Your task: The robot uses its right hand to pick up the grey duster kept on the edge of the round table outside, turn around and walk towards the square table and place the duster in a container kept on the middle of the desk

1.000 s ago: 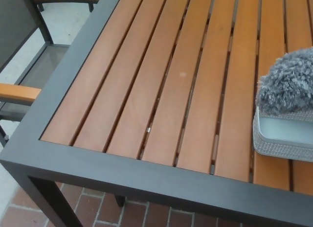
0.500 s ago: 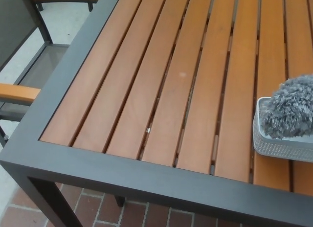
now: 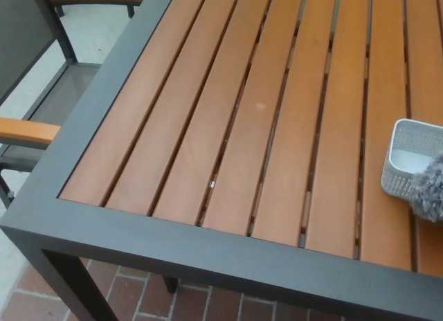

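Note:
A fluffy grey duster (image 3: pixel 430 191) shows at the right picture edge, cut off by the frame. It overlaps the near rim of a small white woven container (image 3: pixel 405 155) standing on the wooden slat table (image 3: pixel 228 148). I cannot tell whether the duster rests on the rim or hangs in front of it. What shows of the container's inside looks white and bare. Neither of my hands shows in the head view.
The table has a dark metal frame (image 3: pixel 173 248) with its near left corner close to me. A dark mesh chair with an orange armrest (image 3: pixel 24 131) stands to the left. Red brick paving (image 3: pixel 173 304) lies below the table edge.
The duster has sunk from above the container to its near right rim, and most of it has left the picture. The container now sits farther back and to the right. The table has not shifted.

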